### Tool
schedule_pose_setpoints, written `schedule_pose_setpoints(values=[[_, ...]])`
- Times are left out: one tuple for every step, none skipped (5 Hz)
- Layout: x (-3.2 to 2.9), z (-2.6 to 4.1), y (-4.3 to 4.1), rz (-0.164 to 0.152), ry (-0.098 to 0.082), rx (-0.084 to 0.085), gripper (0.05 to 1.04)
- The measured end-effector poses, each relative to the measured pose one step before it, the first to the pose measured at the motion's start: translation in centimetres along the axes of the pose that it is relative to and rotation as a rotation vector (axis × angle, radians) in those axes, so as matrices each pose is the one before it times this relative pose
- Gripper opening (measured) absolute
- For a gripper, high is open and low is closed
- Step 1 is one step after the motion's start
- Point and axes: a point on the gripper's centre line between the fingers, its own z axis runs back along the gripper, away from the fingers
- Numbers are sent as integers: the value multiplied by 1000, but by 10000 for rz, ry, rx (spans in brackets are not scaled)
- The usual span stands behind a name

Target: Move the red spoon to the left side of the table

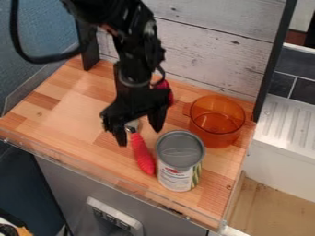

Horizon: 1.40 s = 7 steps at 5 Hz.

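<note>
Lying slantwise, red spoon (handle toward front).

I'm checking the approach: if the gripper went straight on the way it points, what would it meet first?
The gripper points down, so probably the red spoon near its neck, though height is unclear from this view.

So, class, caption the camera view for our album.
Open claw over the red spoon, with a can and orange pot nearby.
</note>
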Motion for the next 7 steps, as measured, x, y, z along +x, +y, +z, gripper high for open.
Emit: schedule_pose_setpoints(values=[[-853,-1304,5,-297,344,226,999],[-626,-1233,175,-306,76,310,999],[-75,-615,-107,-212,67,-77,940],[62,-201,-156,-264,-145,30,646],[-185,-25,279,-75,-206,-181,405],[-313,121,777,-220,29,45,397],[935,557,1447,158,-89,75,397]])
